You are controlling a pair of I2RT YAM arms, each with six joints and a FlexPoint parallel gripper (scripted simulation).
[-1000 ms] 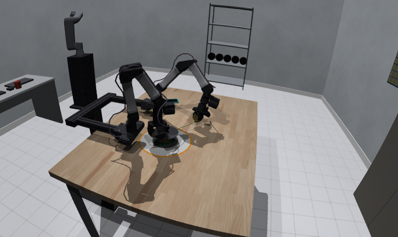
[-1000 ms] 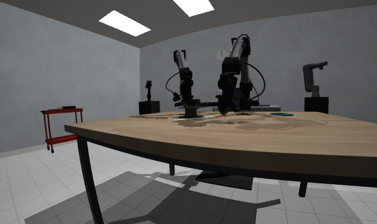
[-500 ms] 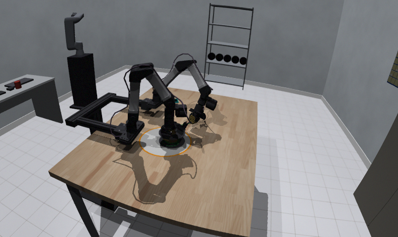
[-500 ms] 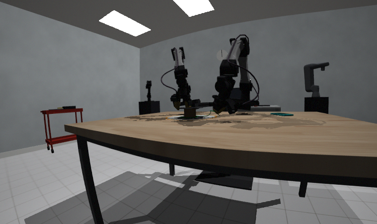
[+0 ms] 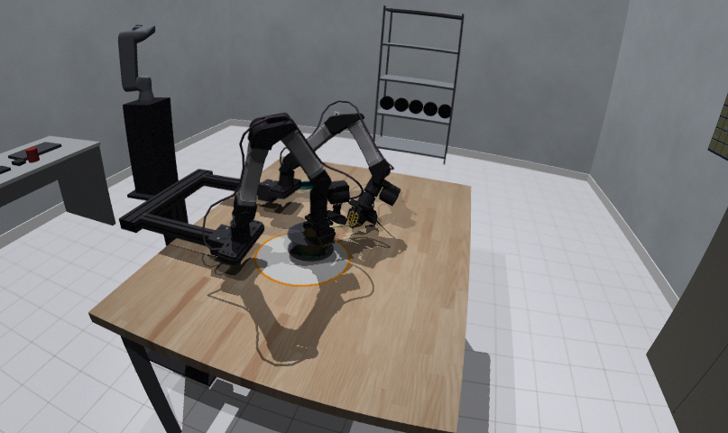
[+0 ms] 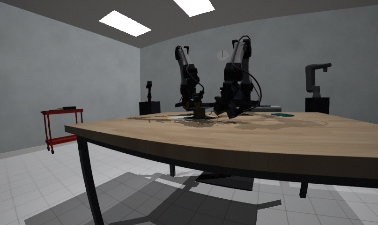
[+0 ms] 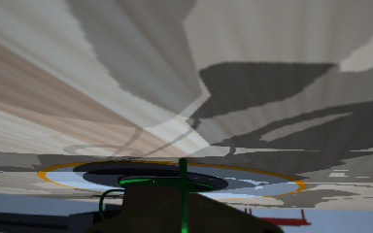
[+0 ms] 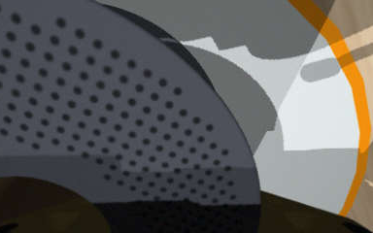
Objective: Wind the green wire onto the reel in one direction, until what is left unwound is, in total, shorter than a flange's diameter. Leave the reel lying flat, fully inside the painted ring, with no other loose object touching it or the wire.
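The reel (image 5: 298, 235) (image 6: 199, 113) (image 8: 125, 112) stands on one flange inside the orange ring (image 5: 303, 285) (image 7: 302, 186) (image 8: 363, 121). Its perforated grey upper flange fills much of the right wrist view. My right gripper (image 6: 191, 106) (image 8: 182, 199) is shut on the reel, one finger at the hub, the other beyond the flange's rim. Green wire (image 5: 341, 226) (image 7: 184, 170) lies round the brown drum low down; a loose length runs from it, with a small loop. My left gripper (image 5: 352, 218) (image 6: 218, 110) is shut on the green wire, beside the ring. The exact unwound length is unclear.
A teal object (image 5: 306, 184) (image 6: 282, 115) lies on the wooden table (image 5: 400, 321) (image 6: 240, 136), near the left arm's base. The two arms work close together beside the ring. The black mounting frame (image 5: 169, 198) stands along the table's edge.
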